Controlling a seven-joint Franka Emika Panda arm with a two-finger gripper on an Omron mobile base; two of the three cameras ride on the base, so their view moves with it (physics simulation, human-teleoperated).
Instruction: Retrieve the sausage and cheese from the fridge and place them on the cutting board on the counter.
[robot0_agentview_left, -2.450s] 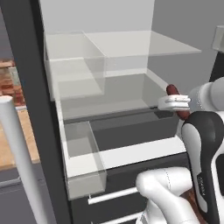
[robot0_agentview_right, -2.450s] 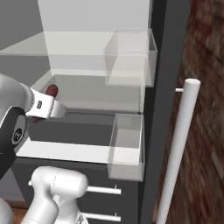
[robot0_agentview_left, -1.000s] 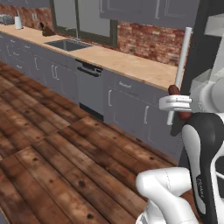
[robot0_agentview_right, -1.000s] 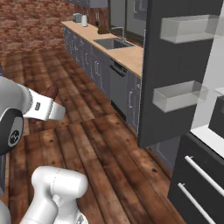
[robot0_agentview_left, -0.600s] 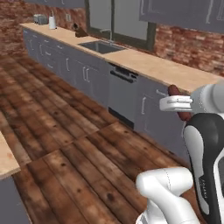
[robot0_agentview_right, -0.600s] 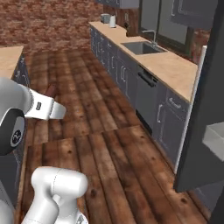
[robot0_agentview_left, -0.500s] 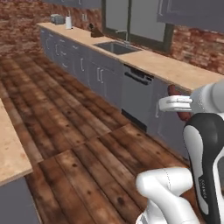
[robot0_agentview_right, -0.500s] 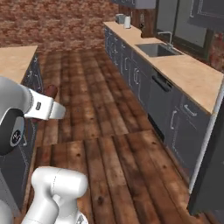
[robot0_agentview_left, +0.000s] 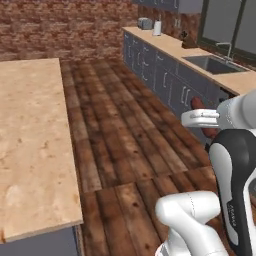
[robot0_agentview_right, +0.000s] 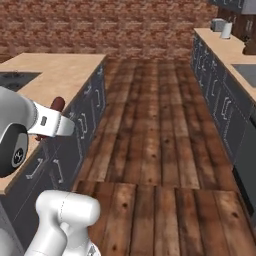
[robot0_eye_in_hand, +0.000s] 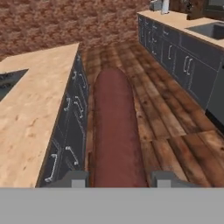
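Observation:
My gripper (robot0_agentview_left: 201, 119) is shut on the sausage (robot0_agentview_left: 197, 103), a dark reddish-brown link that lies roughly level between the fingers, high over the wooden floor. From the right base view the sausage (robot0_agentview_right: 58, 104) pokes out behind the hand (robot0_agentview_right: 52, 125), beside the counter (robot0_agentview_right: 60, 72) on the left. In the hand view the sausage (robot0_eye_in_hand: 113, 122) runs up the middle between both fingertips (robot0_eye_in_hand: 75, 178), with the tan counter (robot0_eye_in_hand: 30, 100) to its left. The cheese, the fridge and the cutting board are out of view.
A second counter (robot0_agentview_left: 177, 46) with a sink (robot0_agentview_left: 214, 63), a toaster (robot0_agentview_left: 145, 23) and grey cabinets runs along the right wall. A dark cooktop (robot0_agentview_right: 11, 80) sits in the island top. Wooden floor (robot0_agentview_right: 155, 135) lies open between the two counters, up to a brick wall.
The whole picture has swung: the base has turned away from the fridge and along the kitchen, to face the brick wall. The gripper has kept hold of the sausage throughout.

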